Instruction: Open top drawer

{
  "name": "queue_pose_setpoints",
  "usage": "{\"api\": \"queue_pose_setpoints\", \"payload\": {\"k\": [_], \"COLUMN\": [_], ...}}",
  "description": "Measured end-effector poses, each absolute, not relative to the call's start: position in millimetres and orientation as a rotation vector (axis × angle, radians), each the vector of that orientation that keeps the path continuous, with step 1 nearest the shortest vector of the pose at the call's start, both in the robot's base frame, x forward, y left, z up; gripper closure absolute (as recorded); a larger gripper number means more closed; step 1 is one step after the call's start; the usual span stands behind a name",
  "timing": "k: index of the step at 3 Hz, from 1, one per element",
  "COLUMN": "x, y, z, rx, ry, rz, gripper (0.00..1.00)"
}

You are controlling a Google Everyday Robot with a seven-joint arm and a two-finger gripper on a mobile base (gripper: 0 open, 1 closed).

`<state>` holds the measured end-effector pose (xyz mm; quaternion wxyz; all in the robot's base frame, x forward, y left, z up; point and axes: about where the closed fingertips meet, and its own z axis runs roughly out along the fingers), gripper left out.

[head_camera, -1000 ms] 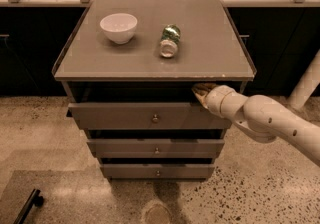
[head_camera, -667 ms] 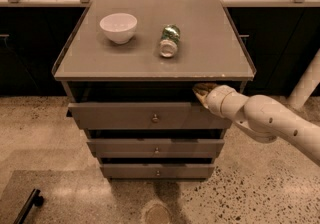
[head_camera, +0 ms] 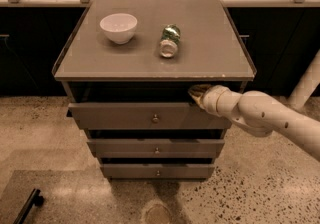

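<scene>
Top drawer (head_camera: 125, 116) just below tool (head_camera: 197, 94)

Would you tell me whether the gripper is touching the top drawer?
Cannot tell. The camera view puts the gripper at the upper edge of the top drawer, but neither contact nor gap shows plainly.

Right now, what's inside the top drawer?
Only the gripper shows inside the partly open grey-brown top drawer, at its right. The rest is dark under the grey cabinet top.

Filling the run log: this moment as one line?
top drawer: partly open | end effector: at drawer's upper right edge, under tabletop | knob: untouched
</scene>
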<state>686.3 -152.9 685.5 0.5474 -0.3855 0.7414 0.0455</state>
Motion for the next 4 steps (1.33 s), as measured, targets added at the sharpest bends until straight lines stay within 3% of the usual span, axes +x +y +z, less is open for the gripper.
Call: {"api": "queue_pose_setpoints", "payload": {"k": [4], "x": [683.7], "y": [-147.6], "z": [684.0], "rx": [-1.037], "ry": [1.758], "rz": [0.123], "gripper": [1.00]}}
